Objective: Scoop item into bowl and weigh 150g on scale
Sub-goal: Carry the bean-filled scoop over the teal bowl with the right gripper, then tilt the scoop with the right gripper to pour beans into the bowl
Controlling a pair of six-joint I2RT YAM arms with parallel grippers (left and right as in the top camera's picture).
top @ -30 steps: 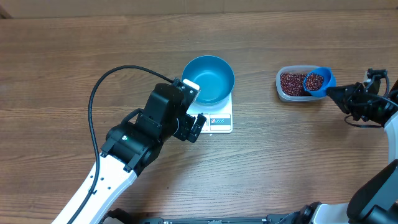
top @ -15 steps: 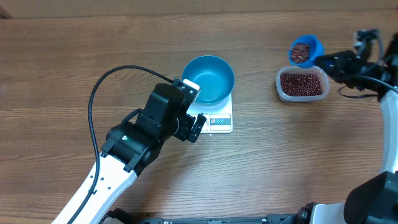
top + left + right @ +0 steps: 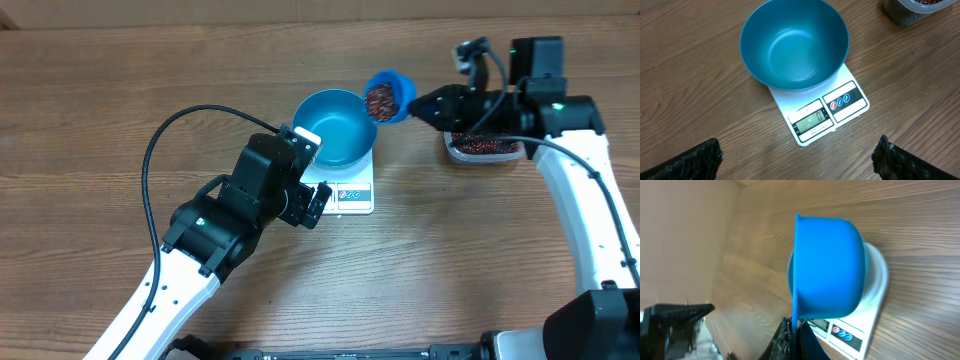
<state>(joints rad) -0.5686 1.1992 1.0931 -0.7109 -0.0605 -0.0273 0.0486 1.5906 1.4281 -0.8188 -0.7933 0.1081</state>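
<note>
The blue bowl (image 3: pixel 335 128) (image 3: pixel 795 45) stands empty on the white scale (image 3: pixel 350 195) (image 3: pixel 832 112). My right gripper (image 3: pixel 420 103) (image 3: pixel 796 335) is shut on the handle of a small blue scoop (image 3: pixel 390 95) (image 3: pixel 827 265). The scoop is full of red-brown beans (image 3: pixel 379 99) and hangs tilted at the bowl's right rim. In the right wrist view only the scoop's underside shows, with a sliver of the bowl (image 3: pixel 868 267) behind it. My left gripper (image 3: pixel 306 172) (image 3: pixel 800 160) hovers open at the scale's front left, holding nothing.
A clear plastic tub (image 3: pixel 485 148) (image 3: pixel 912 10) with more beans sits right of the scale, partly under my right arm. The left arm's black cable (image 3: pixel 165 135) loops over the table's left half. Bare wood surrounds the scale.
My right arm lifted the filled scoop out of the tub and carried it left to the bowl's right rim. The left arm has not moved.
</note>
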